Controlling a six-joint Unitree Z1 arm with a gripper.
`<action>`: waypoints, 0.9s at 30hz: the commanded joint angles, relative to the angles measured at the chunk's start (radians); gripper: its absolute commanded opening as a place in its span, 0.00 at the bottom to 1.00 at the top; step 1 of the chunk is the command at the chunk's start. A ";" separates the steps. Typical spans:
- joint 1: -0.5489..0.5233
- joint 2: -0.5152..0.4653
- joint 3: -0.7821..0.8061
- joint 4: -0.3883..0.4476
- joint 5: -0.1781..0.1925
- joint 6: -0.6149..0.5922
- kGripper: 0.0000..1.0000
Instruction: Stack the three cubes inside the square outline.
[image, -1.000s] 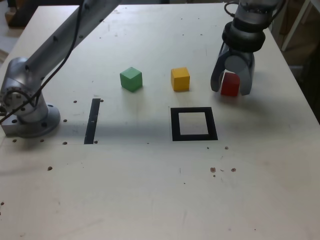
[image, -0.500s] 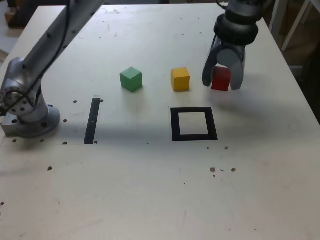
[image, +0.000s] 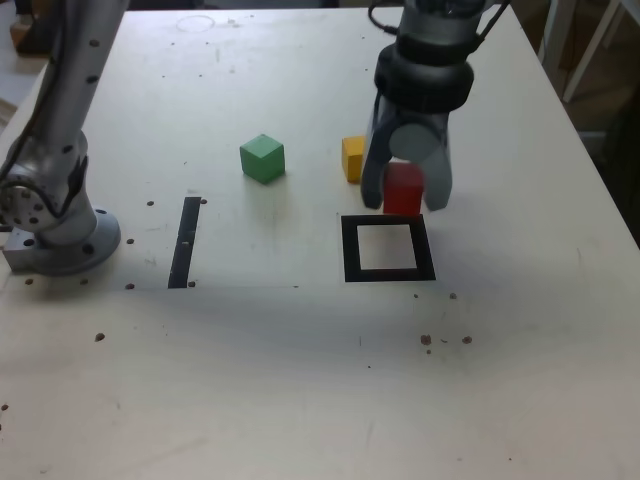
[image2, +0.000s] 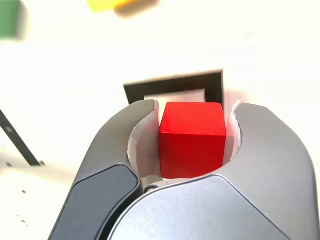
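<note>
The robot arm (image: 60, 110) rises from its base at the exterior view's left and reaches across the pale counter (image: 300, 380), its wrist pointing steeply down. The gripper (image: 404, 190) hangs just above the far edge of the square outline (image: 388, 248), jaws closed on the red cube (image: 403, 189), which is held clear of the surface. In the wrist view the red cube (image2: 192, 139) sits squarely between the two grey fingers (image2: 125, 135), one face turned to the camera, edges roughly in line with the sides of the square outline (image2: 172, 87) beyond it. The outline's pale centre lies bare. The yellow cube (image: 352, 158) rests on the counter just behind the gripper, partly hidden by one finger. The green cube (image: 262, 158) sits well apart toward the exterior view's left, turned slightly askew. A straight black strip (image: 185, 241) lies between the arm's base and the outline. Wide stretches of counter lie open on the near side of the outline and toward the exterior view's right.
</note>
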 joint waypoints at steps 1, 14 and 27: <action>-0.006 -0.009 0.034 -0.028 -0.015 -0.013 0.30; -0.030 -0.021 0.161 -0.132 -0.038 -0.053 0.30; -0.030 -0.017 0.187 -0.158 -0.038 -0.055 0.37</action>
